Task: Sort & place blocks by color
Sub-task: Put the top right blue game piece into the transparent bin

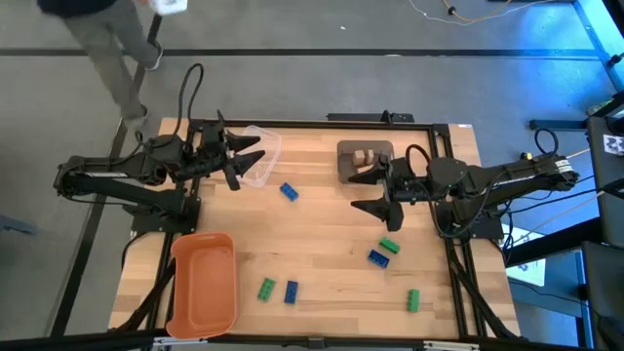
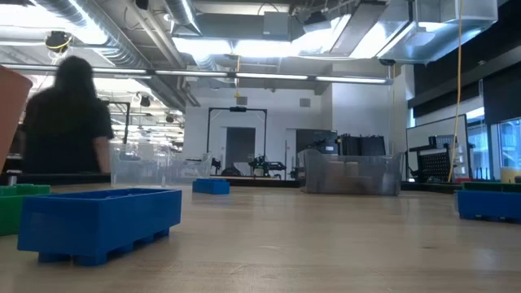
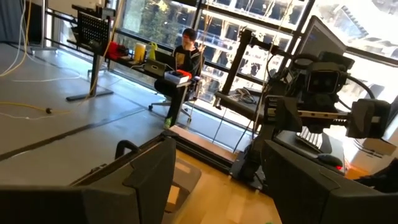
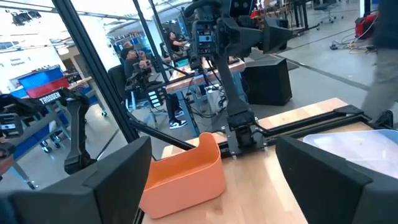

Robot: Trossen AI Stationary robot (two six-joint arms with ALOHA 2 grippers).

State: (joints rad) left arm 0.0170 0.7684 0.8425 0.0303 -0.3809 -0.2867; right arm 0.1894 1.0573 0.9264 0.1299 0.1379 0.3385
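Small blocks lie scattered flat on the wooden table: a blue block [image 1: 290, 191] near the middle, a green block [image 1: 389, 246] and a blue one [image 1: 378, 257] at right, a green [image 1: 265, 288] and blue pair [image 1: 292, 291] near the front, and a green one [image 1: 413, 300]. Tan blocks [image 1: 363, 156] sit in a grey tray [image 1: 349, 168]. My left gripper [image 1: 244, 161] hovers open at the clear tub [image 1: 263, 156]. My right gripper [image 1: 357, 192] hovers open beside the grey tray, above the table. In the low view a blue block [image 2: 98, 218] fills the foreground.
An orange tray [image 1: 203, 283] sits at the table's near left corner and also shows in the right wrist view as the orange tray [image 4: 186, 174]. A person [image 1: 117, 58] walks beyond the far left edge. A blue block lies between the two grippers.
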